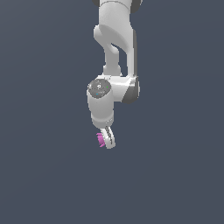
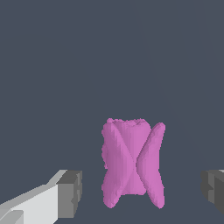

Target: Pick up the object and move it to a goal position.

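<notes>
Currently gripper [image 2: 140, 189]: wide open, holding nothing
Object [image 2: 132, 162]: magenta jagged lump, between the fingers [image 2: 70, 193], clear of both pads

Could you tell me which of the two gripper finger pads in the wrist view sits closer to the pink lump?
The pad on the white finger: its gap to the pink lump is narrower than the other pad's. Neither touches it.
</notes>
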You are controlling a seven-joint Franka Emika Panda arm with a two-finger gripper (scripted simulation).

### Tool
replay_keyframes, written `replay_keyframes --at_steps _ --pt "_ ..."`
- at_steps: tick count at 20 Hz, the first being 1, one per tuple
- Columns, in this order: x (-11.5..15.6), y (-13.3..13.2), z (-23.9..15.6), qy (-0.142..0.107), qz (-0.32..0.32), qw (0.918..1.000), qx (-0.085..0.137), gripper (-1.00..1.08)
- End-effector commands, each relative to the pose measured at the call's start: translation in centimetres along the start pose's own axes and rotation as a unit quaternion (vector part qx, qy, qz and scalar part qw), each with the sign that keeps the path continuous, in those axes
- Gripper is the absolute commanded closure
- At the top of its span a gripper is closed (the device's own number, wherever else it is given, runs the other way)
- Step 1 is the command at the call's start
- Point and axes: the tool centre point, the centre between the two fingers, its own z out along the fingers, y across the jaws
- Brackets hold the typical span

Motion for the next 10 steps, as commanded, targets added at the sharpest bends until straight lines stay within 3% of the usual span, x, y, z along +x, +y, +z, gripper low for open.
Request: replay_keyframes --at_steps 1,10 --pt "0.0 0.0 0.3 0.0 0.0 1.0 0.0 -0.92" --pt "0.0 0.1 4.4 0.0 0.002 1.0 0.0 -0.92"
